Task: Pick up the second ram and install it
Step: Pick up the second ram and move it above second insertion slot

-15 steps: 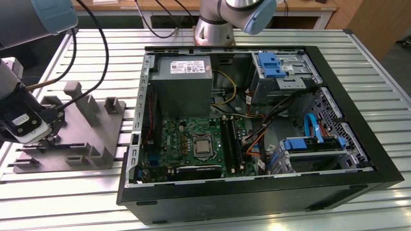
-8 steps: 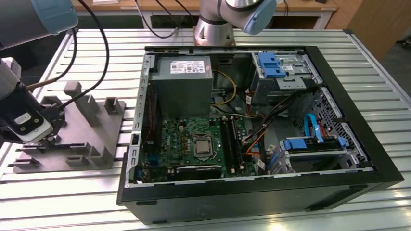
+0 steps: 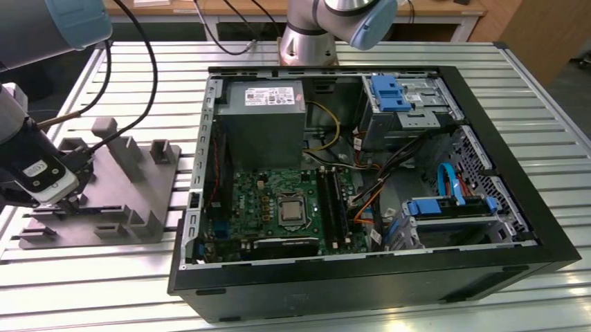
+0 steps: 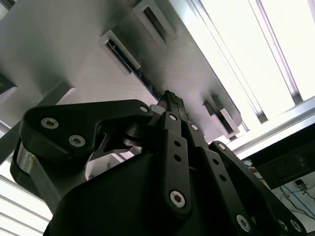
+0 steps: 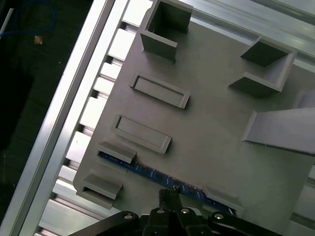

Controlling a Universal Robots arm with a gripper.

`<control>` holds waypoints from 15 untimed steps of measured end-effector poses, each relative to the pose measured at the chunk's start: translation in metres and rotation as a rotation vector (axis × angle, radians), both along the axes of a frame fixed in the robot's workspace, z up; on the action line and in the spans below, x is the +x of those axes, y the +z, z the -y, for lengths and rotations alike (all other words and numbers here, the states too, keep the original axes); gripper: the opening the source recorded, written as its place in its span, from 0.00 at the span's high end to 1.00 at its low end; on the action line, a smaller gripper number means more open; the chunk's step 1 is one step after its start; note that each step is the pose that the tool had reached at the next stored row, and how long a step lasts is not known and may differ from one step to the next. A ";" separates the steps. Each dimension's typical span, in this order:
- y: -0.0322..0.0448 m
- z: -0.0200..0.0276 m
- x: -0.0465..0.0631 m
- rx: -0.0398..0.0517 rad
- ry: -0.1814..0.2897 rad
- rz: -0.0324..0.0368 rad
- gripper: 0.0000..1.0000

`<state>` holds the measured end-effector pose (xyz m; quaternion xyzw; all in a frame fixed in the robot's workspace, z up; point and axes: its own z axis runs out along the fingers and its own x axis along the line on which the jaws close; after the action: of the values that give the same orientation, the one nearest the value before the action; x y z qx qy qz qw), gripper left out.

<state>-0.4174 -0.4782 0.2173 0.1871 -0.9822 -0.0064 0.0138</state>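
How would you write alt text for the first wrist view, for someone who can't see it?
The gripper is closed on the second ram, a thin blue stick standing on edge in a grey holder tray. The tray has other raised pockets and rests on a slatted metal table.

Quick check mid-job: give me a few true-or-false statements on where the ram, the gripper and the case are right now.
1. The second ram stands on edge in the grey fixture. True.
2. The gripper is above the motherboard. False: it is at the ram, over the fixture.
3. The computer case lies open, with its motherboard showing. True.
4. The fixture is to the exterior view's right of the case. False: it is to the exterior view's left.
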 end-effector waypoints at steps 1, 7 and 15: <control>0.0000 0.0000 0.000 0.0000 0.006 0.0000 0.90; 0.0000 0.0000 0.000 0.0000 0.035 0.0000 0.90; 0.0000 0.0000 0.000 0.0000 0.072 0.0000 0.90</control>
<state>-0.4174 -0.4782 0.2173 0.2223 -0.9749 -0.0059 0.0140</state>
